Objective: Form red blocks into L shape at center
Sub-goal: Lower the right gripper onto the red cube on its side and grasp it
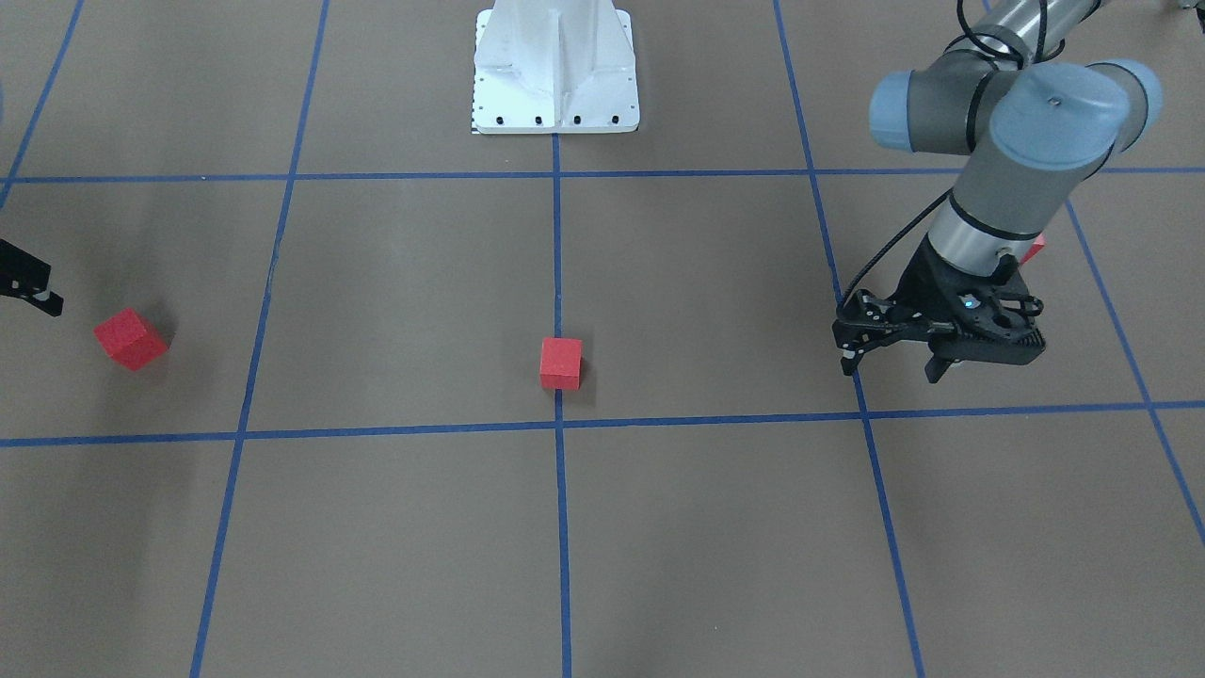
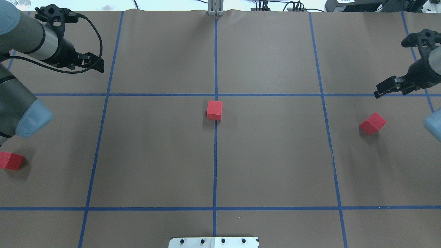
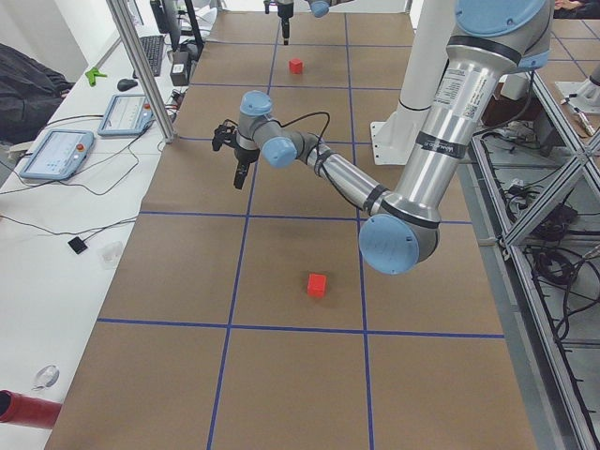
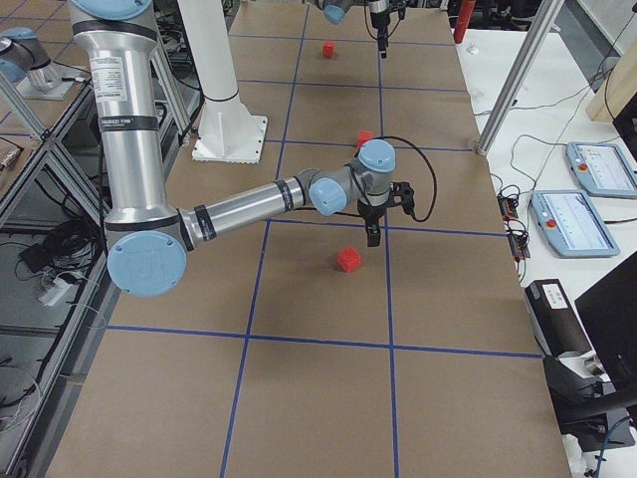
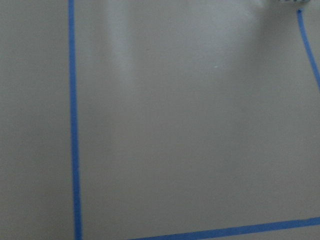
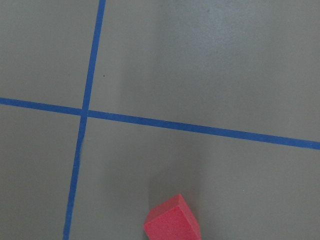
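One red block (image 2: 214,110) sits on the middle tape line just short of the center (image 2: 216,94) crossing, also in the front view (image 1: 561,363). A second red block (image 2: 372,123) lies turned at the right, a short way from my right gripper (image 2: 378,90), which is open and empty; the right wrist view has this block (image 6: 172,225) at its bottom edge. The third red block (image 2: 10,161) rests at the far left, beside my left arm's elbow. My left gripper (image 1: 894,365) hovers open and empty over the far left squares, far from every block.
The white robot base plate (image 1: 555,113) stands at the table's robot side. Blue tape lines (image 5: 74,125) divide the brown floor into squares. Tablets (image 3: 56,150) and cables lie on the white bench beyond the far edge.
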Available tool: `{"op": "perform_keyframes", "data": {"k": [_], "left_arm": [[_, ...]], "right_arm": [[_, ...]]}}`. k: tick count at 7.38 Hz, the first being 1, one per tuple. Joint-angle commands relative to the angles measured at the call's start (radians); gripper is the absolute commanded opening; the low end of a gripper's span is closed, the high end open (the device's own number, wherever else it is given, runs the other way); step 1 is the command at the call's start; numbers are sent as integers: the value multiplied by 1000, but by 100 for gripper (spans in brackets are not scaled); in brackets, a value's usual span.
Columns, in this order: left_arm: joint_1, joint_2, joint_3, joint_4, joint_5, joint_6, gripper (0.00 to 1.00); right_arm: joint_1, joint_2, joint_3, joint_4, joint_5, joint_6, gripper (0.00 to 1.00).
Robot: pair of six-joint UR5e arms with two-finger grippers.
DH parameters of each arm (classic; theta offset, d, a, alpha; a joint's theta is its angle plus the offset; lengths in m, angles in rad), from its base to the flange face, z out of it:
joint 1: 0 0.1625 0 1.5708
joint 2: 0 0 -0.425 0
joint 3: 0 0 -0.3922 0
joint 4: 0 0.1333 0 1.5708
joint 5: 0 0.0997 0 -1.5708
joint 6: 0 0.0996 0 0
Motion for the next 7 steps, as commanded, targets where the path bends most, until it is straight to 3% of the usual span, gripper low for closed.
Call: {"op": "perform_keyframes", "data": {"k": [1, 2, 5, 7], "left_arm": [[-5, 58, -37, -35, -8, 3, 100], [-4, 63, -39, -35, -8, 3, 100], [-4, 63, -44, -35, -8, 2, 100], [-4, 63, -45, -35, -8, 0, 100]], "right_arm": [[-58, 3, -28, 16, -65, 7, 99], [-91, 5, -39, 15, -69, 1, 99], [-92, -9, -73, 3, -58, -374, 99], [-92, -8, -122, 7, -57, -483, 99]]}}
